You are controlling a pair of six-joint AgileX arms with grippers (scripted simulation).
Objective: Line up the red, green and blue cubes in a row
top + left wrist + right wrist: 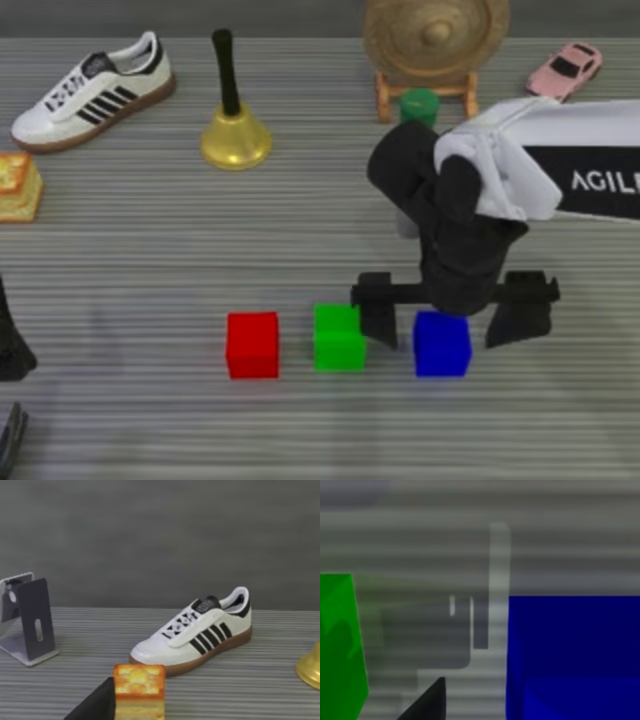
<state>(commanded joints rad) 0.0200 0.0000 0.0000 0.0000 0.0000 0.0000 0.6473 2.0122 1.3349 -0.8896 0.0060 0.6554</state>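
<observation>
Three cubes rest on the table in a row across the front. The red cube (252, 344) is at the left, the green cube (338, 338) in the middle and the blue cube (442, 343) at the right. My right gripper (448, 318) hangs open over the blue cube, one finger on either side and neither touching it. Its left finger (378, 318) stands in the gap between green and blue. The right wrist view shows the green cube (340, 645), the blue cube (570, 655) and one fingertip (431, 700) between them. My left gripper (10, 390) is parked open at the front left edge.
A white shoe (95, 90), brass bell (234, 135), gong on a stand (435, 35), green-lidded jar (419, 104) and pink toy car (566, 68) line the back. An orange block (18, 185) sits at the left edge. The left wrist view shows a grey stand (27, 620).
</observation>
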